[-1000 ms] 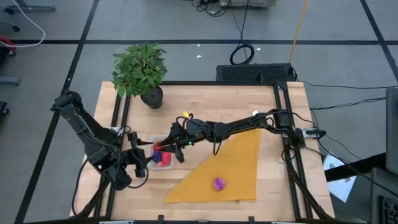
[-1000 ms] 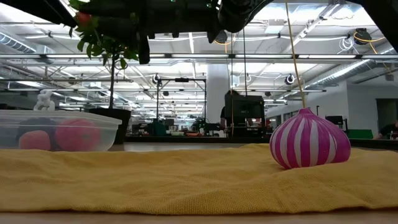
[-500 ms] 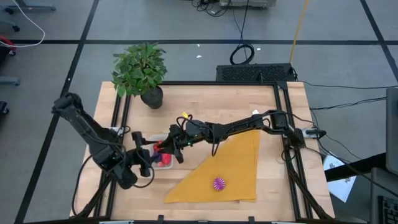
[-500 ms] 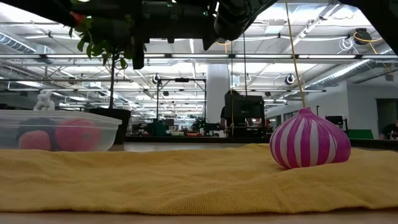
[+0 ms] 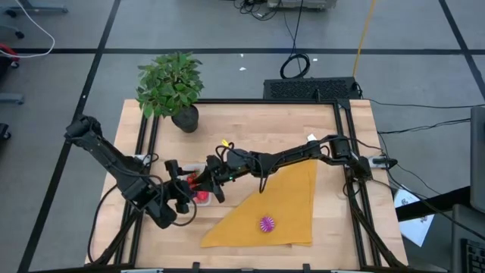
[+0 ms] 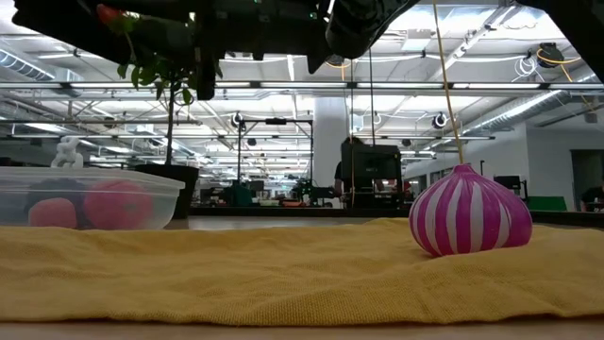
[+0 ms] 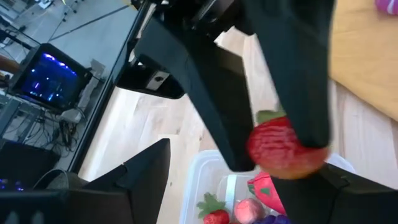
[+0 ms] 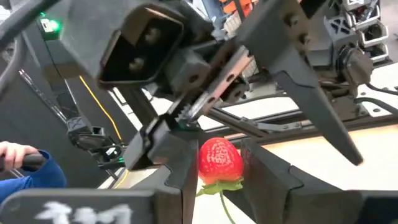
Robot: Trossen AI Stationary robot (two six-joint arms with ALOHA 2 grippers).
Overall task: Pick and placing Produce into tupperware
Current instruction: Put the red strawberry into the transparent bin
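Observation:
My right gripper [image 5: 199,182] reaches in from the table's right and is shut on a red toy strawberry [image 8: 219,158], held above the clear tupperware [image 7: 194,169]. The tupperware [image 6: 94,184] stands on the table's left half with red and pink produce [image 7: 249,210] lying in it. My left gripper [image 5: 184,199] hovers open at the box's near-left side and has nothing between its fingers. A magenta striped toy [image 6: 469,212] sits on the yellow cloth [image 5: 276,201]. My right gripper pinches the strawberry's red body [image 7: 283,149] between its two fingers [image 8: 177,168], one on each side. The fingers lie about level and come from the table's right. The strawberry hangs clear above the tupperware, with its green leaf cap [image 8: 217,185] showing past the fingers.
A potted green plant [image 5: 173,87] stands at the table's far left. The yellow triangular cloth covers the near right part, with the magenta toy [image 5: 266,224] on it. Black frame rails [image 5: 144,144] run along the table's edges.
My left gripper has swung toward the table's right, closing in beside the tupperware, and has stayed open. My right gripper has kept its hold on the strawberry above the box.

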